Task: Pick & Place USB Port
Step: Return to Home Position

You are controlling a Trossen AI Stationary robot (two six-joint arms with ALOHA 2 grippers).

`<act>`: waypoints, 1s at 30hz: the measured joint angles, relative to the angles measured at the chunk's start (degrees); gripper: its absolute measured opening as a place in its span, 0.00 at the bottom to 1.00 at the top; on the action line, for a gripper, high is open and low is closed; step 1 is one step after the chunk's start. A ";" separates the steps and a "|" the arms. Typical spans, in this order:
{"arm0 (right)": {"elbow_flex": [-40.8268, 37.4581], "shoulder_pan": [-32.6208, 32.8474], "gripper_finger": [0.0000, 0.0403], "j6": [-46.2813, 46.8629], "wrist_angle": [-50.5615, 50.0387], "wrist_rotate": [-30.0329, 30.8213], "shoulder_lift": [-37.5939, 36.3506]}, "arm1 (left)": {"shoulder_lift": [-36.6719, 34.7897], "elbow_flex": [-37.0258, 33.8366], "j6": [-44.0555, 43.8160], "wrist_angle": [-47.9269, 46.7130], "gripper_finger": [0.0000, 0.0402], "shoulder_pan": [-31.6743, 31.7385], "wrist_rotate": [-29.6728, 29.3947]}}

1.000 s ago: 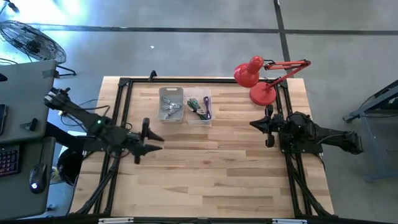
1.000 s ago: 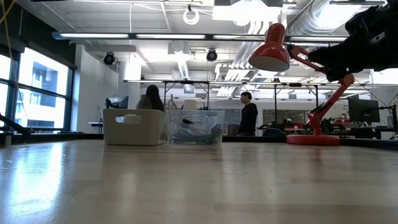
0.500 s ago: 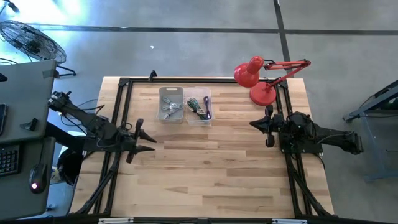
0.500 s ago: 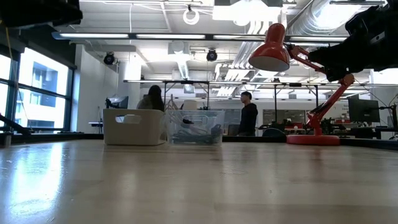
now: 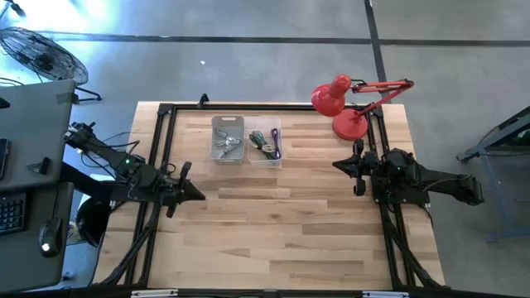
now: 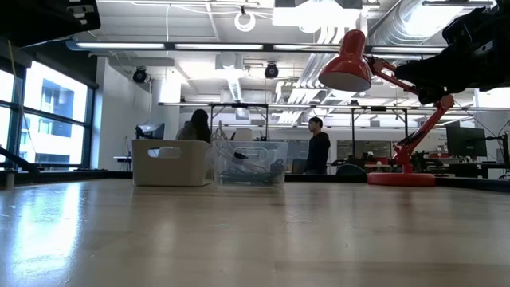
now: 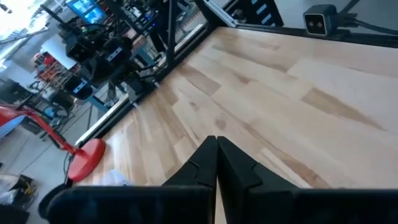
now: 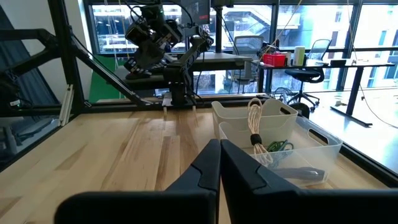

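Left hand (image 5: 195,194), closed and empty, lay lower left of the grey plastic bin (image 5: 228,120); right hand (image 8: 219,144) likewise closed, empty.

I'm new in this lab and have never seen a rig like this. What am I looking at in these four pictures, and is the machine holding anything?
This is a robot with two dark arms working at a wooden table. Each arm ends in a two-finger claw. One picture looks straight down from above, one looks level across the table top, and the other two come from cameras on the arms' wrists.

The left claw is over the table's left side and the right claw is at its right side. Both are shut and hold nothing.

Towards the far edge, two bins stand side by side. A grey bin holds pale cables, and a clear bin holds purple and green cables. A red desk lamp stands near the far right corner.
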 joint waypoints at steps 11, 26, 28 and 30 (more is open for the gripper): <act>0.00 0.00 0.01 0.00 0.01 0.00 0.00 | 0.00 0.00 -2.16 -6.48 0.00 0.02 -0.12; 0.00 0.02 0.01 0.01 0.02 0.02 -0.02 | -16.80 -3.91 -2.45 -6.79 0.00 8.82 13.10; 0.00 0.02 0.01 0.01 0.01 0.01 -0.02 | -18.31 -4.09 -0.77 -5.99 0.00 11.14 15.18; 0.00 0.02 0.00 0.01 0.02 0.00 -0.02 | -20.01 -4.54 0.27 -6.44 0.00 13.90 17.92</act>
